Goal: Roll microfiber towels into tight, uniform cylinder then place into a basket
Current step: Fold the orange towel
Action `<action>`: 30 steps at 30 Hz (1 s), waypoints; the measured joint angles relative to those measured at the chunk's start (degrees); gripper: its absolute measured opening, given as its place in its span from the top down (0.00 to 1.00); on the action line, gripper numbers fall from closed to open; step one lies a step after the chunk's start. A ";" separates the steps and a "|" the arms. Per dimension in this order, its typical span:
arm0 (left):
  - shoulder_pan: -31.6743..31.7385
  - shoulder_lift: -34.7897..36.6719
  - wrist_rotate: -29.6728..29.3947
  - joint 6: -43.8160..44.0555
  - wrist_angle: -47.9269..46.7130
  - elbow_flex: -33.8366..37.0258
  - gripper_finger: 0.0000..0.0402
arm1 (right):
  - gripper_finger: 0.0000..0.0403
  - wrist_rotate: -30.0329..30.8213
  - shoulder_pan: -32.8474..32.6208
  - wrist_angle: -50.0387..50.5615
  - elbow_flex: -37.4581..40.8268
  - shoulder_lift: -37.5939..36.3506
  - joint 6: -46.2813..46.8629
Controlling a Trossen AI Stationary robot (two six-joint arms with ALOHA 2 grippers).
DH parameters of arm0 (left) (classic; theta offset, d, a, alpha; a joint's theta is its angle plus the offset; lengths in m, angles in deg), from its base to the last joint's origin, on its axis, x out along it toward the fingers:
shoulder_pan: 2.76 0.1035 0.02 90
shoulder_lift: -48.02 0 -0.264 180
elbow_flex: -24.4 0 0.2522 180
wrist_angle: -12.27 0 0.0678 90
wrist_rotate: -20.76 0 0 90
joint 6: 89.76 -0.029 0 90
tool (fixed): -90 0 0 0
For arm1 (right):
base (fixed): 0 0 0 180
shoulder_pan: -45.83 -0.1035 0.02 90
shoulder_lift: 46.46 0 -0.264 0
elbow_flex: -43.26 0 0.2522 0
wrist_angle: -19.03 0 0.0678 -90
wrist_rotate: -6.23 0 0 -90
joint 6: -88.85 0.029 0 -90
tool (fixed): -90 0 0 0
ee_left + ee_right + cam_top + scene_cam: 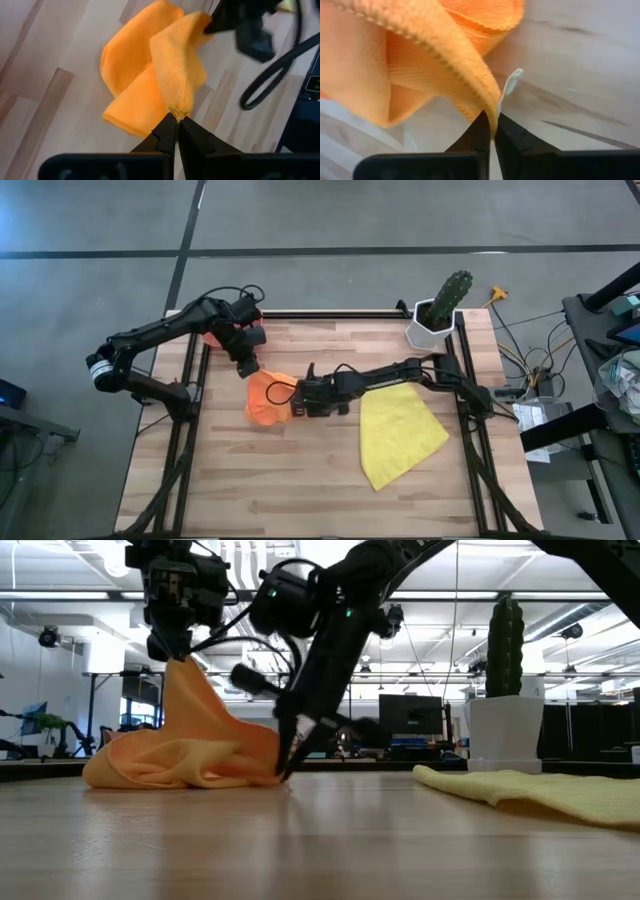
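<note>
Nearest, the yellow towel [400,435] lies flat and loosely spread on the wooden table's [300,490] right half, no writing legible anywhere. Farther back, left of centre, the orange towel [265,400] sits crumpled: the right gripper [298,392] pinches its low right edge beside a small white tag [511,82], while the left gripper [250,367] clamps a corner lifted above the heap.

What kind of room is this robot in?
Probably a robot lab or workshop: a bare wooden table on a concrete floor, cables trailing beside it, and computer screens with long ceiling lights beyond it.
</note>
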 joint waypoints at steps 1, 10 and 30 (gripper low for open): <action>0.00 0.00 0.00 0.02 -0.40 -0.02 1.00 | 0.97 0.54 0.00 1.25 0.00 -0.88 -1.46; 0.00 2.79 -0.07 0.15 -3.24 -2.40 1.00 | 0.98 10.03 0.00 7.40 -0.02 -12.34 -15.13; 0.37 7.79 -14.29 -4.57 -12.78 -30.95 1.00 | 0.98 18.60 3.27 11.78 -0.02 -37.94 -56.03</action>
